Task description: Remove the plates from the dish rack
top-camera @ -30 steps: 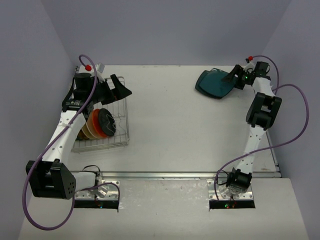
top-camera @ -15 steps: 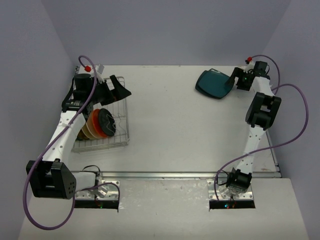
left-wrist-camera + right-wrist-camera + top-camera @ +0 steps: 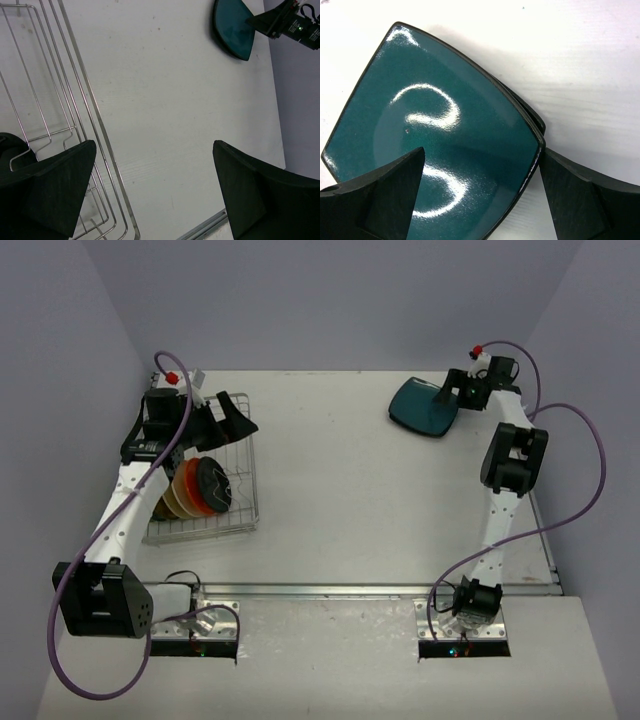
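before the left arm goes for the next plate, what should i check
1. teal plate flat on the table: ok, it lies on a lower plate.
2. right gripper open: ok, jaws wide.
3. right gripper clear of the teal plate in height: cannot tell.
4. left gripper open: ok.
5. left gripper above a plate: not ok, it hangs over the far end of the dish rack.
6. plates to fetch: ok, an orange plate and a black plate stand in the rack, nearer the arm's base.

Open table (image 3: 340, 490) between rack (image 3: 245, 495), teal plates (image 3: 418, 408)
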